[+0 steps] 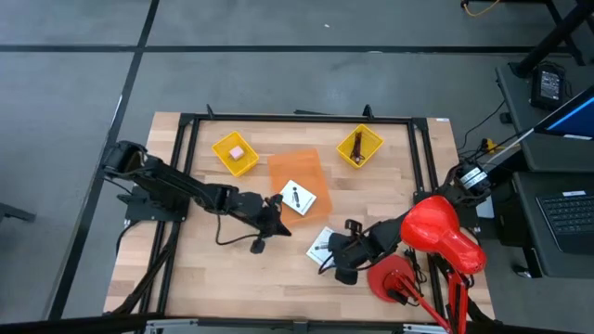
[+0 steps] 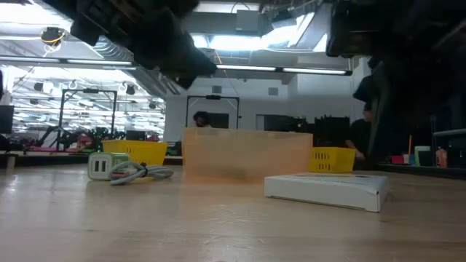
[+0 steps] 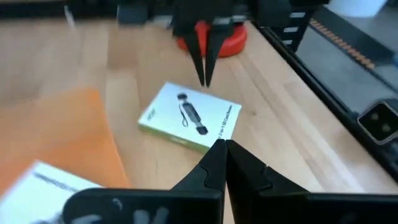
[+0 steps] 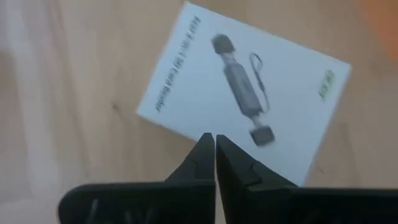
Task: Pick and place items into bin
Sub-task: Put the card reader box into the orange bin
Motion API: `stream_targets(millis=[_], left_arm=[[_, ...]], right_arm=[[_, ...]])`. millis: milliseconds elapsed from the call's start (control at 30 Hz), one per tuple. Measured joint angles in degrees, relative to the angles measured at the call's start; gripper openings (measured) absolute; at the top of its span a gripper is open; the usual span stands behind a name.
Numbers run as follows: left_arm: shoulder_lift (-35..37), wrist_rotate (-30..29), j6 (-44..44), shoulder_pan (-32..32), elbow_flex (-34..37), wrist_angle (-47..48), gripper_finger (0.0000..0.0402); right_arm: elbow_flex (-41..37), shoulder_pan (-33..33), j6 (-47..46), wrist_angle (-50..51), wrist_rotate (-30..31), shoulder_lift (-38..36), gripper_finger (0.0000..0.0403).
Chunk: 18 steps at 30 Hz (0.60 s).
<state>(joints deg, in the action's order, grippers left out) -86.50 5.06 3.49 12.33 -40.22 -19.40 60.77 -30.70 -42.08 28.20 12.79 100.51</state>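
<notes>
One of two white boxes is still out of any bin: one (image 1: 298, 199) lies in the orange bin (image 1: 295, 169), the other (image 1: 322, 243) on the bare surface (image 1: 204, 269). Both the left gripper (image 1: 275, 223) and right gripper (image 1: 331, 249) are closed and empty, while a pink block (image 1: 237, 151) already sits in a yellow bin (image 1: 223, 146), so some work seems left.

The high view looks straight down on the whole pale wooden table (image 1: 223, 278) from far above. The low view sits at tabletop level, facing across toward the room. Each wrist view looks closely past its own dark fingers. All four share the flat white printed box (image 1: 322, 244) (image 2: 325, 191) (image 3: 190, 116) (image 4: 243, 94).
</notes>
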Motion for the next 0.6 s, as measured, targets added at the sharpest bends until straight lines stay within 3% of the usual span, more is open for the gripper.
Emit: stream_targets(millis=[233, 600], left_arm=[[-5.15, 0.00, 9.64, 0.41, -1.23, -0.60, 0.0002], [-9.45, 0.24, 21.55, 2.26, -1.29, -8.54, 0.0023]], right_arm=[[-0.02, -1.95, -3.24, 1.24, 6.59, 0.00, 0.0000], [-5.16, -1.99, -7.73, -5.53, 7.09, 0.37, 0.0000]])
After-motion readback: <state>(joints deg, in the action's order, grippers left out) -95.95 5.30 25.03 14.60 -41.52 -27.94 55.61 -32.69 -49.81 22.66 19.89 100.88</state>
